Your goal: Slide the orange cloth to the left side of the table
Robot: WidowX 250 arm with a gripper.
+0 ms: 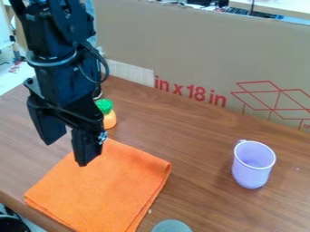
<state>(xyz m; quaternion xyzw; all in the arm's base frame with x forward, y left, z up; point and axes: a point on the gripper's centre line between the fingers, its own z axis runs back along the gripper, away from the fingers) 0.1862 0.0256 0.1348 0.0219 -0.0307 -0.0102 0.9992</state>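
Note:
The black gripper [65, 153] hangs at the left, over the upper left part of an orange cloth [109, 186]. Its two fingers stand apart with nothing between them. The cloth lies folded flat on the wooden table. Just right of and behind the gripper is an orange object with a green top [104, 107], partly hidden by the arm. A light purple cup [252, 164] stands upright at the right, its small handle toward the back.
A tall cardboard sheet [200, 50] stands along the table's back edge. At the bottom edge of the view is a round grey-green object [171, 226], partly cut off. The brown wooden table [187, 136] has its front edge at the lower left.

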